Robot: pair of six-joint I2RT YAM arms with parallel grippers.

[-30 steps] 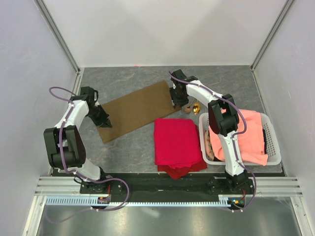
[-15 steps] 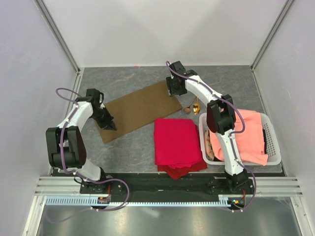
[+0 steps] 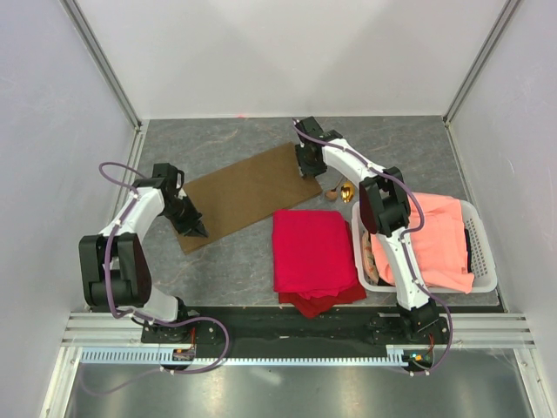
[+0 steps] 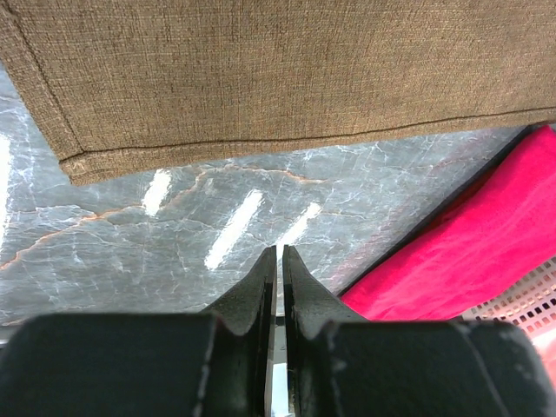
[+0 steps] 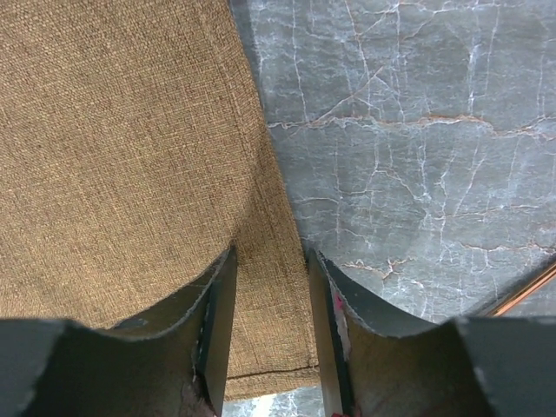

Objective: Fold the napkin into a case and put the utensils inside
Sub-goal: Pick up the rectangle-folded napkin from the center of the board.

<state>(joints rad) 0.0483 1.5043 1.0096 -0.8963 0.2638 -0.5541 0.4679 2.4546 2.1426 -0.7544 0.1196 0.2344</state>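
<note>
The right end effector (image 3: pixel 306 167) is swinging away from the two small utensils, one brown wooden and one gold metal, and settling, jaws spread, over the right edge of the flat olive-brown fabric napkin (image 3: pixel 248 192). The left end effector (image 3: pixel 196 229), pressed together and empty, is edging along just beside the napkin's near-left corner. Folding looks ready to begin.

Colours on the grey table (image 3: pixel 409 144)

The napkin (image 3: pixel 248 193) is olive-brown with a fine woven texture. The table has a grey marble pattern with white veins and a few orange ones. The folded cloth (image 3: pixel 313 248) is bright red, the basket (image 4: pixel 530 300) is white, and its cloth (image 3: pixel 439 235) is salmon-orange. The small utensils (image 3: pixel 342 190) seem brown and gold.
</note>
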